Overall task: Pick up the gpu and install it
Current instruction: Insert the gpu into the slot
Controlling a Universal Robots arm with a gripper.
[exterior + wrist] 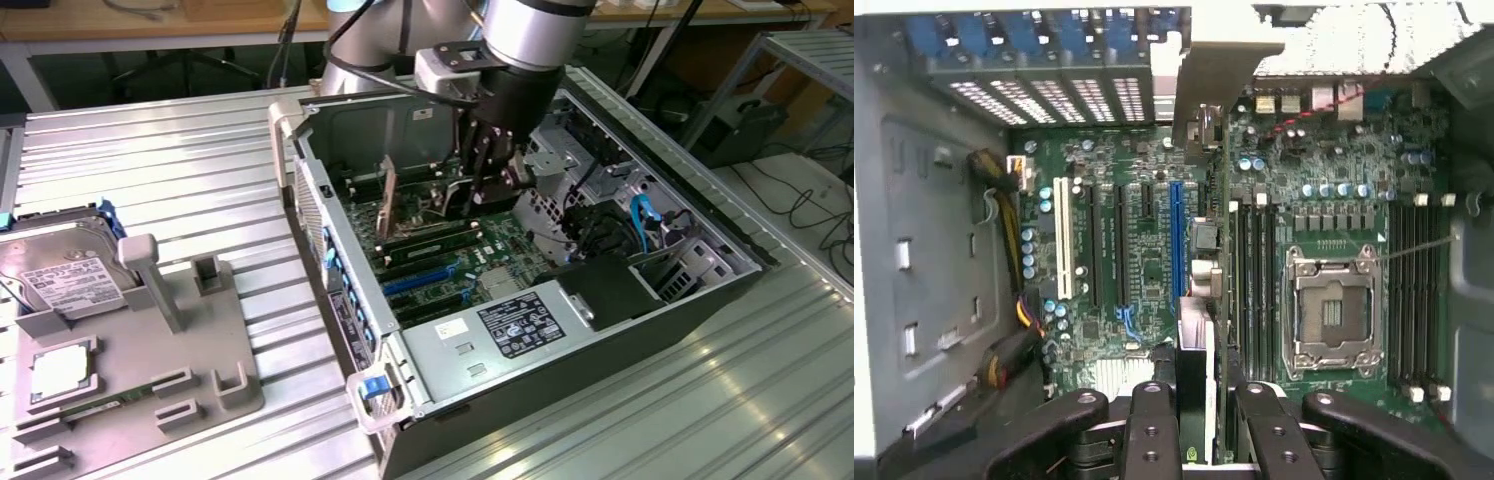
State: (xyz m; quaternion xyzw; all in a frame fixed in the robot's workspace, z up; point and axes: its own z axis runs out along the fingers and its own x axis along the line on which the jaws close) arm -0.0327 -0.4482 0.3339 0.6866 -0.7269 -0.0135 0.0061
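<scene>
The exterior view shows the gripper (pixel 481 185) inside the computer case (pixel 441 360). The wrist view shows it clamped on the gpu (pixel 1199 385), a thin green card held edge-on above the motherboard (pixel 1134 250).

1 open black-and-silver PC tower case (pixel 694 225) lying on its side, 1 green motherboard (pixel 1144 250) inside. On the board: 1 white expansion slot (pixel 1063 240), 1 blue expansion slot (pixel 1176 235), 1 silver CPU socket (pixel 1332 312). 1 green card with pale metal bracket, the gpu (pixel 1206 200), held edge-on in 1 black gripper (pixel 1199 430). Exterior view's left: 1 grey parts tray (pixel 174 350), 1 silver boxy hard drive (pixel 60 275) w/ white label.
</scene>
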